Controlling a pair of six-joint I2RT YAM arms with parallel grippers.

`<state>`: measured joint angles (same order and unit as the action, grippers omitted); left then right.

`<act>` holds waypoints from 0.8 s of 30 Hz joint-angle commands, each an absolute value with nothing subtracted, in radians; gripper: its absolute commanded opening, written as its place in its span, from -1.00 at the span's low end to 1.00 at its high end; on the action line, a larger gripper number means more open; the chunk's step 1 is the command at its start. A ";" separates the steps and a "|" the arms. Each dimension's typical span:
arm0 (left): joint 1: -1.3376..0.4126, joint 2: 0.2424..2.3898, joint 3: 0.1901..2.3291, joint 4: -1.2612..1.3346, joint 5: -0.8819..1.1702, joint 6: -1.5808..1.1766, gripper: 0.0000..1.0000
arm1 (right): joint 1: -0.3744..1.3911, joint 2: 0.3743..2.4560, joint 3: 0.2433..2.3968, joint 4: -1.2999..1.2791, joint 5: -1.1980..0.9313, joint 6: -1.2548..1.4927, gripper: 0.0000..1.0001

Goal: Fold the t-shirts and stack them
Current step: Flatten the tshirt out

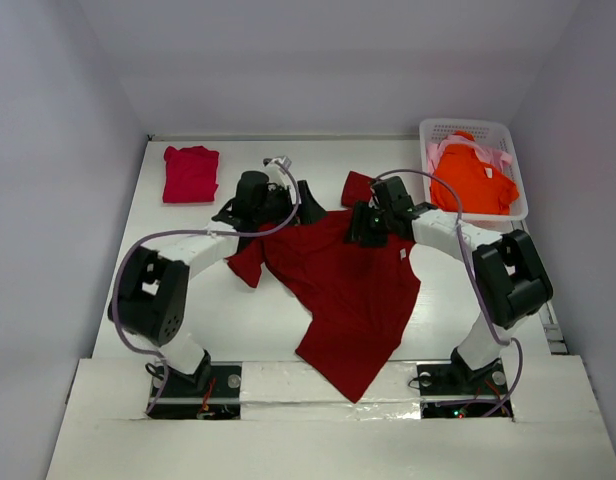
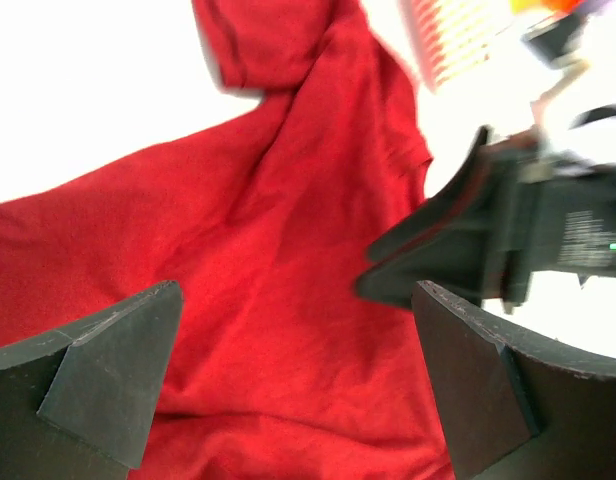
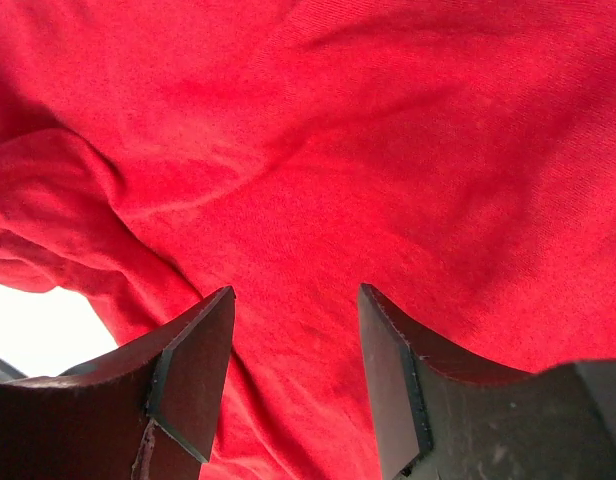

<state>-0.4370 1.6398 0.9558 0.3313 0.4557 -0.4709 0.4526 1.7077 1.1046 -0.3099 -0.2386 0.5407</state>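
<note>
Top view: the dark red t-shirt (image 1: 353, 290) lies unfolded and askew across the middle of the table (image 1: 238, 320), its hem reaching the near edge. A crimson-pink t-shirt (image 1: 191, 173) lies folded near the far left corner. The orange t-shirt (image 1: 473, 180) and the pale pink t-shirt (image 1: 500, 157) lie crumpled in the white basket (image 1: 468, 125) at the far right corner. The left gripper (image 1: 306, 203) and the right gripper (image 1: 366, 228) both stand at the dark red shirt's far edge. Left wrist view: the left gripper's jaws are wide apart above the red cloth and hold nothing, and the right gripper is just beyond them. Right wrist view: the right gripper's jaws stand part-way apart close over the rumpled cloth, with no fold visibly pinched between them. Judged from this layout, one shirt of four is folded. The dark red one is being taken up for its first fold, two have not yet left the basket, and the stack is begun with one shirt.
</note>
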 commanded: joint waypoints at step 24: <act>-0.459 1.100 0.683 0.075 0.242 -0.488 0.98 | 0.503 1.763 1.083 -0.156 -0.278 0.583 0.16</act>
<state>-0.4572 1.1526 0.6952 0.1059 0.2844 -0.4854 0.4984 1.7714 1.0832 -0.2008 -0.2737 0.5804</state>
